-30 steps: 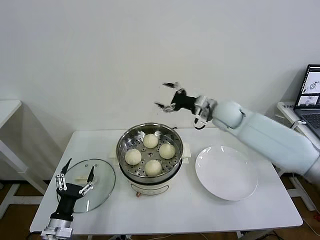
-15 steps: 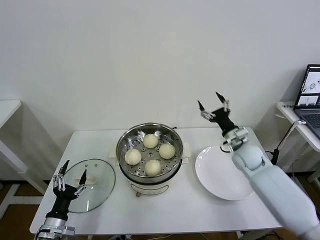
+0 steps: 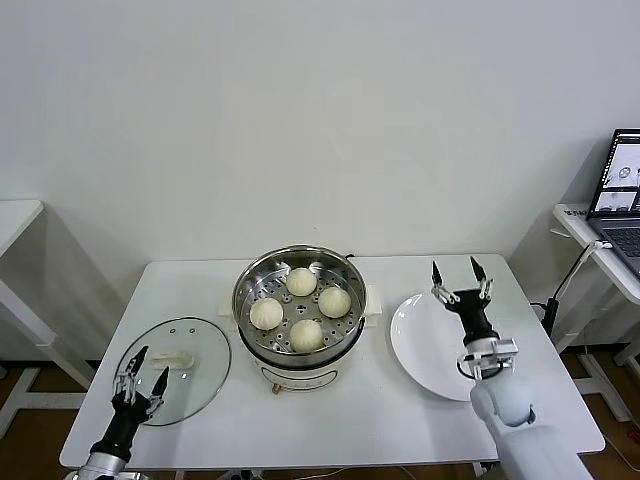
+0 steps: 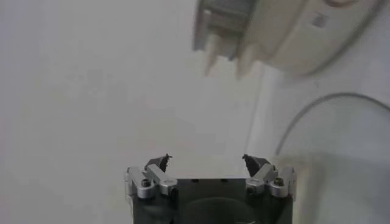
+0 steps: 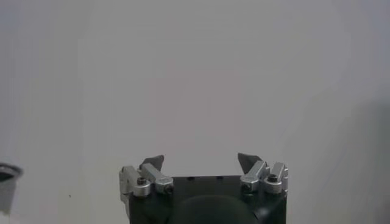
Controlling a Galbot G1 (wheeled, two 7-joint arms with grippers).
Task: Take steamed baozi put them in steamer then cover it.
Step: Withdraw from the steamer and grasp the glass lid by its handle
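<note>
baozi (image 3: pixel 300 309) sit in our steamer (image 3: pixel 247 291); left gripper (image 3: pixel 141 376), jaws apart, may skid off the glass cover's (image 3: pixel 200 360) slick handle (image 3: pixel 171 357).

Four cream-white steamed baozi (image 3: pixel 300 308) sit in the shiny stainless-steel steamer (image 3: pixel 246 288), whose silver floor is dotted with small dark perforations. Its pot base (image 3: pixel 300 379) is cream-white, with a small reddish mark low on the near side. To the left lies the cover (image 3: pixel 200 365), clear glass ringed with a silvery metal rim and carrying a cream-white bar handle (image 3: pixel 172 357). To the right is a plain white plate (image 3: pixel 440 370). The table (image 3: pixel 380 415) is white, the wall (image 3: pixel 300 120) behind it off-white. Both grippers, the left gripper (image 3: pixel 140 379) and the right gripper (image 3: pixel 459 270), are black with silver links and dark tips; the right arm's shell is pale grey-white. A laptop (image 3: pixel 621 190) at the far right is dark, its screen lit white.
</note>
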